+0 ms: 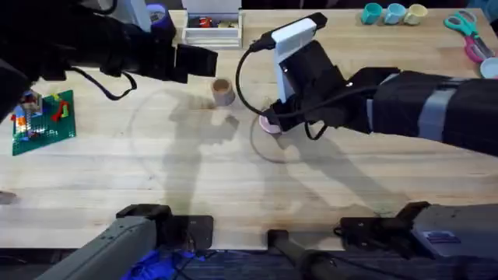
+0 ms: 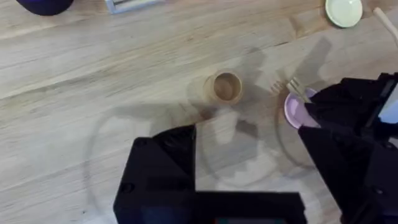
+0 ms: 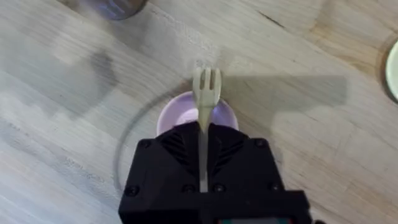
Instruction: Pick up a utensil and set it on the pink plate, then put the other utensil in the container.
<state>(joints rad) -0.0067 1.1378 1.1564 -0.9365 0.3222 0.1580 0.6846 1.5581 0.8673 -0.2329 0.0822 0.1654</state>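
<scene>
Right gripper [image 3: 204,163] clamped on fork [image 3: 205,93] handle, tines out over pink plate [image 3: 171,115]. Light, stiff, thin wood; likely best pinched mid-handle, gently. Left gripper [image 2: 196,171] above table near container [image 2: 225,87], fully open.

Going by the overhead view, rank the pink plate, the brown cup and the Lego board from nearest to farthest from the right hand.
1. The pink plate, directly beneath the right hand, which holds the fork over it.
2. The brown cup, off toward the table's middle, beyond the plate.
3. The Lego board, by the table's left edge.
</scene>
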